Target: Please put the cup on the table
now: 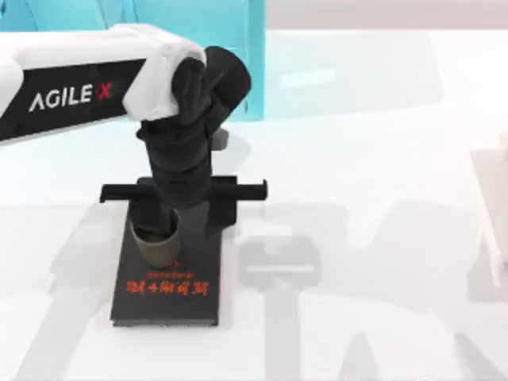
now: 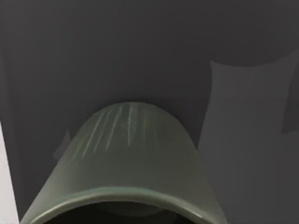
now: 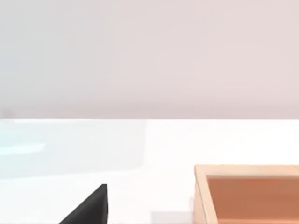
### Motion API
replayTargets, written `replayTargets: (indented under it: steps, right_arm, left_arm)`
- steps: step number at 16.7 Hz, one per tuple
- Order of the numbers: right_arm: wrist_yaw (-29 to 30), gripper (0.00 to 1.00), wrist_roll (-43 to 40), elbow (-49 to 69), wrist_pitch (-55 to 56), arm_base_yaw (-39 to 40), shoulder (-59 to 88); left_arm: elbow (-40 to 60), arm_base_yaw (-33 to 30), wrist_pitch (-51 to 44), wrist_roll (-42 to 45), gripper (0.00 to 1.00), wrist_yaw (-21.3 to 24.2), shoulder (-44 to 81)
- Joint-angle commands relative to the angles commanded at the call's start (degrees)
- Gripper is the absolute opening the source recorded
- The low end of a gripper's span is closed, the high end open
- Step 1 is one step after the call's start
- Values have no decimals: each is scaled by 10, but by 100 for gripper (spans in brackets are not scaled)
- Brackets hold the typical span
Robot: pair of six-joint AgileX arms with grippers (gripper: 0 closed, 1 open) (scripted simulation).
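Left gripper (image 1: 163, 216) sits straight above the small olive-green cylindrical cup (image 1: 155, 242), finger state can't tell; cup stands upright on the flat black book with red lettering (image 1: 171, 286), bare glossy white worktop (image 1: 357, 198) just right.

The left gripper (image 1: 159, 226) sits right over the cup (image 1: 156, 248), so its fingertips are buried behind the wrist and I can't tell if they're touching the rim. The far end of the black book (image 1: 168, 278) is hidden under that arm too. In the left wrist view the cup (image 2: 126, 163) is cut off at its mouth. The wooden tray (image 3: 247, 193) and the right gripper's finger are cropped in the right wrist view.
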Motion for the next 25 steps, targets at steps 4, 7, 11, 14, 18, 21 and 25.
replayTargets:
  steps: [4,7,11,14,18,21,25]
  right_arm:
    - [0,100,0,0,0,0,0]
    - [0,100,0,0,0,0,0]
    - [0,100,0,0,0,0,0]
    - [0,100,0,0,0,0,0]
    - [0,100,0,0,0,0,0]
    - [0,100,0,0,0,0,0]
    - [0,100,0,0,0,0,0]
  left_arm:
    - [0,0,0,0,0,0,0]
    - [0,0,0,0,0,0,0]
    - [0,0,0,0,0,0,0]
    - [10,-1,-10,0,0,0,-2]
    - [54,-1,-77,-1,0,0,-14]
    - [80,-1,-105,-1,0,0,-26]
    - [79,0,-105,0,0,0,-23]
